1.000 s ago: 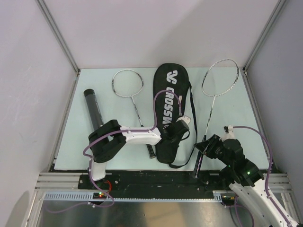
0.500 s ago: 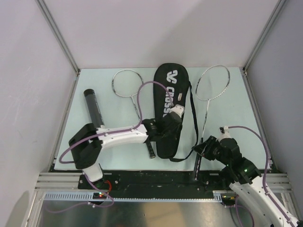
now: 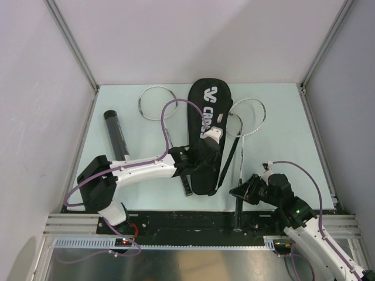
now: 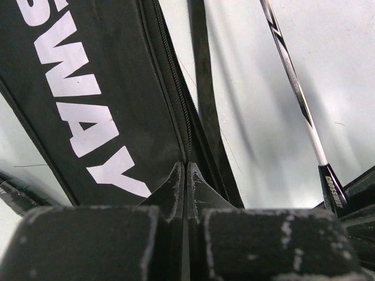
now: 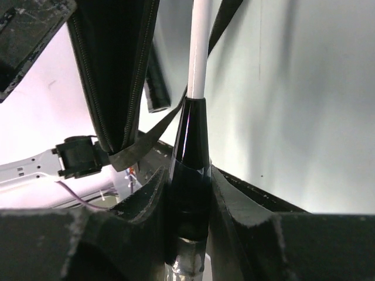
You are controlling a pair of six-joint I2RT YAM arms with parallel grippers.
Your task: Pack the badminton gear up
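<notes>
Racquet [image 3: 241, 153], clamped by its black handle in your right gripper [image 3: 243, 192] at the near right, runs near to far with its head pointing far, just right of the CROSSWAY bag [image 3: 205, 111] in the middle. Your left gripper [image 3: 198, 159] is pinched shut on the bag's zipper edge. It is probably best to lift that edge so the mouth gapes, then line the shaft up with the bag before sliding it in.

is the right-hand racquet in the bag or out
Out. The racquet is fully visible beside the bag, its handle in the right pincer.
</notes>
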